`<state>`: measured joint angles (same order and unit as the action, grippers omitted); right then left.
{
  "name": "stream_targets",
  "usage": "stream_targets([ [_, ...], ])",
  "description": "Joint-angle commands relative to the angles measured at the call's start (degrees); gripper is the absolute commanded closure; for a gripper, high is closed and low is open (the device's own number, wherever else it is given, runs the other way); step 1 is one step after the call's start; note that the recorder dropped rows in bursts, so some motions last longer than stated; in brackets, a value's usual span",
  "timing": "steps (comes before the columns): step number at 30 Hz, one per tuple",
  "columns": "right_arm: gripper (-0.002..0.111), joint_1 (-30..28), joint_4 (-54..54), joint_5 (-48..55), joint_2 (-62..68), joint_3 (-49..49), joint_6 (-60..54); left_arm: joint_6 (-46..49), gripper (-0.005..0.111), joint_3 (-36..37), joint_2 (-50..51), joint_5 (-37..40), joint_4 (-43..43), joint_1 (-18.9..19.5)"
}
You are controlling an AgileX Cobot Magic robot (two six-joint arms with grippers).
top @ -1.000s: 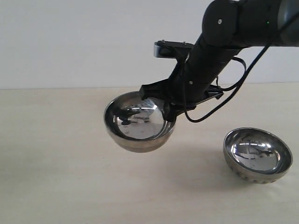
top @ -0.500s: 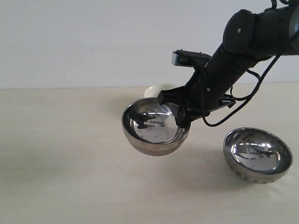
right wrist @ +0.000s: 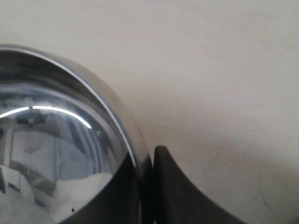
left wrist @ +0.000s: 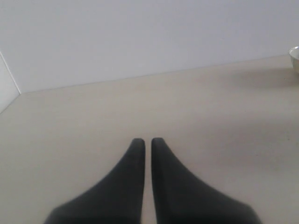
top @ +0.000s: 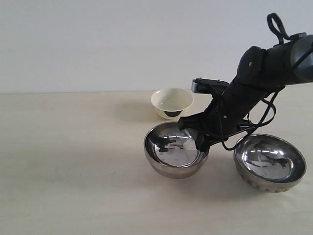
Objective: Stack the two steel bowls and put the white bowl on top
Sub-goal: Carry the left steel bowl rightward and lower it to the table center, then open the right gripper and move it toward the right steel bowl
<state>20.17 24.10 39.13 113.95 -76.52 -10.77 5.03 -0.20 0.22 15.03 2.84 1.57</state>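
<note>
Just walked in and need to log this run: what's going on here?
The right gripper is clamped on the rim of one steel bowl, holding it low by the table, beside the second steel bowl; they are not yet stacked. The white bowl sits behind them, untouched. The left gripper is shut, holding nothing.

white bowl (left wrist: 295, 55) was cropped to a sliver at left wrist frame edge; steel bowl (right wrist: 56, 154) ran off right wrist frame; inner finger of right gripper (right wrist: 145, 186) was indistinguishable from dark reflection.
</note>
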Motion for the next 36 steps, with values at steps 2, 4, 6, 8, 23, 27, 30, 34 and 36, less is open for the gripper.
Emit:
stream_targets([
  [2, 0.108, -0.2, 1.6, -1.6, 2.4, 0.1, -1.9, -0.6, 0.103, 0.2, -0.2, -0.4, -0.5, 0.2],
  [4, 0.108, -0.2, 1.9, -2.0, 2.9, 0.1, -2.3, -0.6, 0.103, 0.2, -0.2, -0.4, -0.5, 0.2],
  [6, 0.108, -0.2, 1.9, -2.2, 3.3, 0.1, -2.3, -0.6, 0.103, 0.2, -0.2, -0.4, -0.5, 0.2],
  [8, 0.108, -0.2, 1.9, -2.7, 3.3, 0.1, -2.3, -0.6, 0.103, 0.2, -0.2, -0.4, -0.5, 0.2],
  [23, 0.072, 1.1, 2.6, -1.9, 3.3, 0.1, -2.6, -0.6, 0.103, 0.2, -0.2, -0.4, -0.5, 0.2],
  [27, 0.072, 1.1, 2.6, -0.6, 2.8, 0.1, -2.3, -0.6, 0.103, 0.2, -0.2, -0.4, -0.5, 0.2],
  [30, 0.072, 1.0, 2.6, 0.0, -0.4, 0.1, -1.9, -0.6, 0.103, 0.2, -0.2, -0.4, -0.5, 0.2],
  [34, 0.072, 1.0, 0.0, 1.4, -7.8, 0.1, -0.5, -0.6, 0.103, 0.2, -0.2, -0.4, -0.5, 0.2],
  [36, 0.072, 1.0, -3.9, 2.4, -11.0, 0.1, 2.4, -0.6, 0.103, 0.2, -0.2, -0.4, -0.5, 0.2],
])
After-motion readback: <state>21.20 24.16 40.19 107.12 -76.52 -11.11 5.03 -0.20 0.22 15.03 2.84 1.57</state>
